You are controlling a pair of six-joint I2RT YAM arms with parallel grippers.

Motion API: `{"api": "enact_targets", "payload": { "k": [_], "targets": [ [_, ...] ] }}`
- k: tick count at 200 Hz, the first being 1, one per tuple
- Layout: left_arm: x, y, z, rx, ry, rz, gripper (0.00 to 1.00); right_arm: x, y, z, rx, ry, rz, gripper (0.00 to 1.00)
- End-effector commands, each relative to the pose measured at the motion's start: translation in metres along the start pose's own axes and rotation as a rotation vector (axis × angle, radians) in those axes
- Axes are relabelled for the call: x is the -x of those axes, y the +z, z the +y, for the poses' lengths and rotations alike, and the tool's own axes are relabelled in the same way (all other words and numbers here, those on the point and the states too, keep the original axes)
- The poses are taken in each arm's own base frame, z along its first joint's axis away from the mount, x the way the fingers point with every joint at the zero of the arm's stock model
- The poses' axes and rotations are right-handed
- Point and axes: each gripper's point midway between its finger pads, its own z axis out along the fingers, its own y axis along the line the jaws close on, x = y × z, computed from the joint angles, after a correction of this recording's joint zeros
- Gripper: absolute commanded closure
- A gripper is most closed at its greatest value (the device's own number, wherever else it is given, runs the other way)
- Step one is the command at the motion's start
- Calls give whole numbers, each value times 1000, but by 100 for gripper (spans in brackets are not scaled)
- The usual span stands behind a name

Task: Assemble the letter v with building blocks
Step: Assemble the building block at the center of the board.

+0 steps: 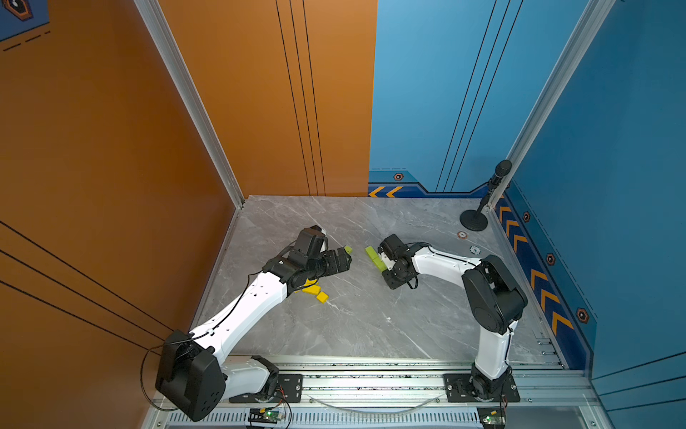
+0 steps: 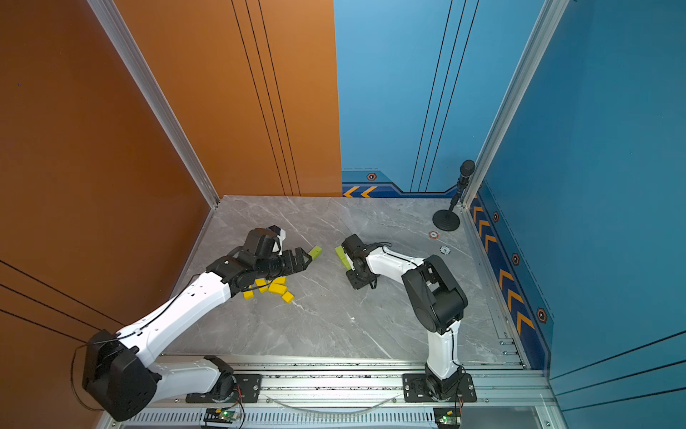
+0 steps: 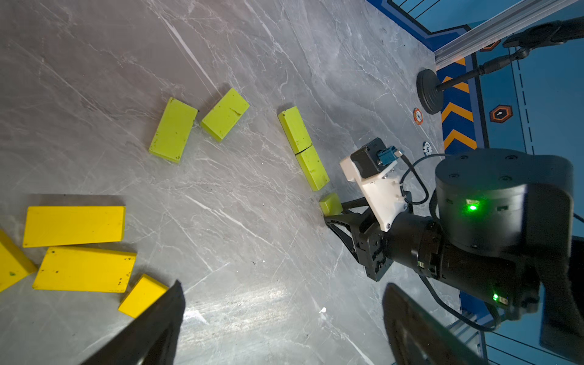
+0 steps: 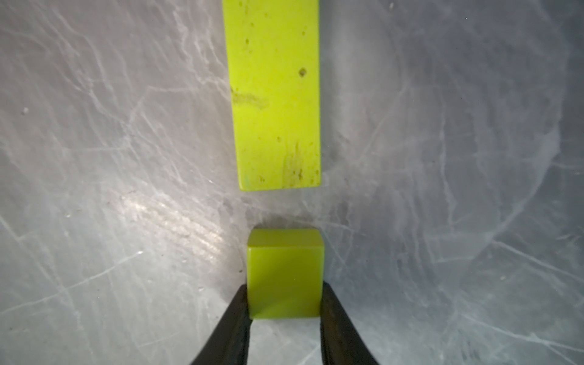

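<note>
My right gripper (image 4: 285, 286) is shut on a small lime-green cube (image 4: 286, 271), held low over the marble table (image 4: 126, 158). Just ahead of the cube lies a lime-green brick (image 4: 275, 94), with a gap between them. In the left wrist view, that brick (image 3: 313, 169) lines up end to end with another (image 3: 295, 129), and the cube (image 3: 330, 203) sits at the line's end. Two more lime bricks (image 3: 173, 129) (image 3: 225, 113) lie apart. Several yellow blocks (image 3: 74, 226) (image 3: 85, 268) (image 3: 142, 295) cluster under my left arm. My left gripper (image 3: 282, 290) hangs open and empty above the table.
A black microphone stand (image 1: 474, 220) occupies the back right corner, with two small round markers (image 1: 462, 234) (image 1: 475, 250) on the table near it. Orange and blue walls close in the table on three sides. A metal rail (image 1: 371, 382) runs along the front.
</note>
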Motion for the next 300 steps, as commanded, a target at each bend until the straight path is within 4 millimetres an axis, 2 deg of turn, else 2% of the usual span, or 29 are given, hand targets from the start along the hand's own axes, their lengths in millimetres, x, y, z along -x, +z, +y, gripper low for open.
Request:
{"api": "enact_targets", "payload": {
  "k": [1,300],
  "targets": [
    [2,-3,6,13,0,-15,2,0,9,-3,6,2,19,66],
    [2,-2,13,25,1,-16,2,-2,13,-4,-5,-70,56,65]
  ]
}}
